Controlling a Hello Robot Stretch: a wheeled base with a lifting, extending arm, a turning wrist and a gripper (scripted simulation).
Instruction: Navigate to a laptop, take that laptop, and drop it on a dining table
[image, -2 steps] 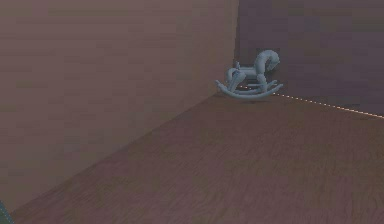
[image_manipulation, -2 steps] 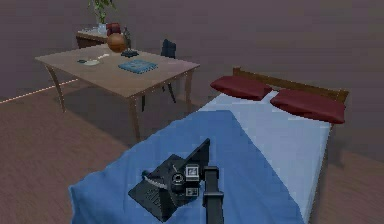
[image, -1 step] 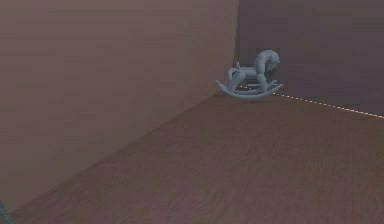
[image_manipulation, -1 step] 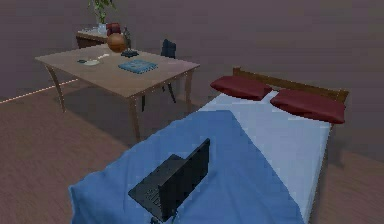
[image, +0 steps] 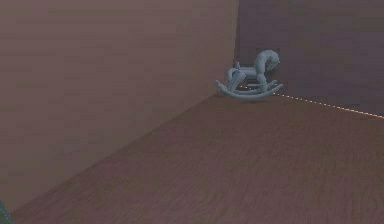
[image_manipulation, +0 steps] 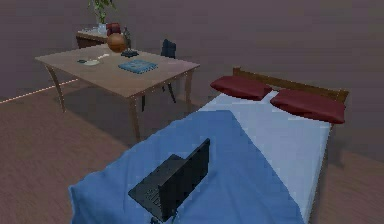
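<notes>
A dark laptop (image_manipulation: 175, 181) with its lid raised lies on the blue blanket at the near end of a bed (image_manipulation: 262, 140) in the arm side view. A wooden dining table (image_manipulation: 115, 76) stands at that view's upper left, beyond the bed's corner. On it lie a blue book (image_manipulation: 138, 67), a round orange-brown vase (image_manipulation: 117, 43) and some small flat items (image_manipulation: 91, 62).
The bed has two dark red pillows (image_manipulation: 240, 88) and a wooden headboard (image_manipulation: 300, 85). A dark chair (image_manipulation: 167, 50) stands behind the table, with a potted plant (image_manipulation: 101, 12) on a low cabinet. In the forward view a grey rocking horse (image: 251, 80) stands in the corner on bare wood floor (image: 230, 165).
</notes>
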